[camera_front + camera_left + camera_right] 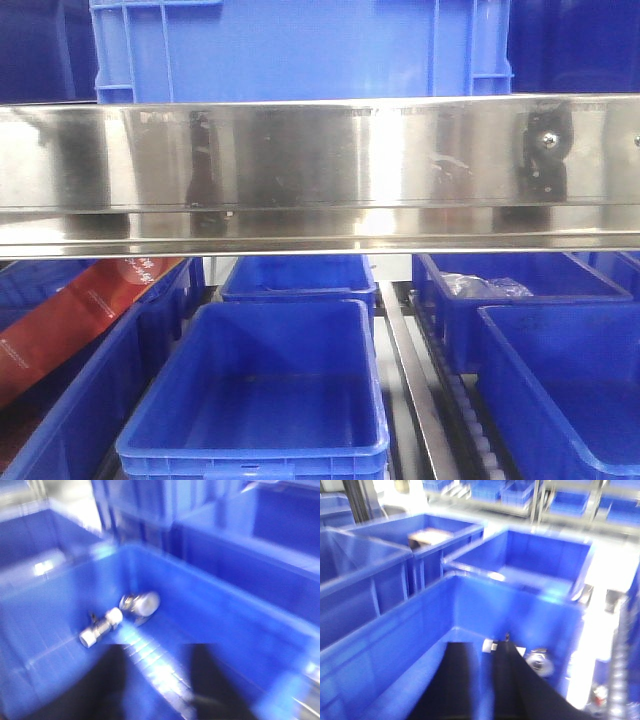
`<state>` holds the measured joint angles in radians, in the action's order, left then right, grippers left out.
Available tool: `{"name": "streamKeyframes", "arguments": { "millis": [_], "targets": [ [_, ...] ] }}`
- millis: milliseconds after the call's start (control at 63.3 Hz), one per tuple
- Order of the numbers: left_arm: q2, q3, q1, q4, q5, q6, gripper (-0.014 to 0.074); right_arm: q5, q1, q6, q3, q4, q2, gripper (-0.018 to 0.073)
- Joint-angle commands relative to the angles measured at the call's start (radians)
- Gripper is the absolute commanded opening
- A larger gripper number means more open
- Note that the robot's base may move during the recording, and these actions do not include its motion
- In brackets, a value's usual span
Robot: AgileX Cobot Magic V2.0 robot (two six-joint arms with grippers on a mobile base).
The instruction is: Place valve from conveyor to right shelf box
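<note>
Valve [101, 626] lying on floor of blue bin [235, 625]; left gripper [152, 675] spread above it. Right gripper [482, 680] nearly pressed together, grip unclear. Red sleeve [70, 320], writing unreadable.

Silvery valve [101, 626] with white caps, blue box [210, 610], black hand [480, 680]

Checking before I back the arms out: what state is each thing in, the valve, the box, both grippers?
valve: lying on its side on the box floor, ungripped.
blue box: upright, holds the valve and a round metal part.
left gripper: open, empty.
right gripper: fingers close together; too blurred to call open or shut.
</note>
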<state>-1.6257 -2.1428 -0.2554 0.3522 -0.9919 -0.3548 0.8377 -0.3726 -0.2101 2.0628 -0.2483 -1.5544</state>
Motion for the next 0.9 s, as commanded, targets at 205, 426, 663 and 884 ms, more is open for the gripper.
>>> {"name": "streamKeyframes", "arguments": {
  "millis": [205, 426, 663, 884],
  "targets": [
    [0.139, 0.075, 0.160, 0.001, -0.130, 0.075, -0.0111, 0.066, 0.005, 0.104, -0.089, 0.214, 0.139, -0.0153],
    [0.309, 0.340, 0.204, -0.019, -0.038, 0.075, -0.0111, -0.055, 0.005, 0.104, -0.398, 0.215, 0.296, -0.0153],
    [0.607, 0.796, 0.204, -0.024, 0.302, 0.075, -0.0111, -0.268, 0.005, 0.107, -0.822, 0.215, 0.504, -0.0153],
    [0.882, 1.220, 0.204, -0.024, 0.596, 0.075, -0.0111, -0.463, 0.005, 0.107, -1.167, 0.215, 0.722, -0.0153]
  ]
}}
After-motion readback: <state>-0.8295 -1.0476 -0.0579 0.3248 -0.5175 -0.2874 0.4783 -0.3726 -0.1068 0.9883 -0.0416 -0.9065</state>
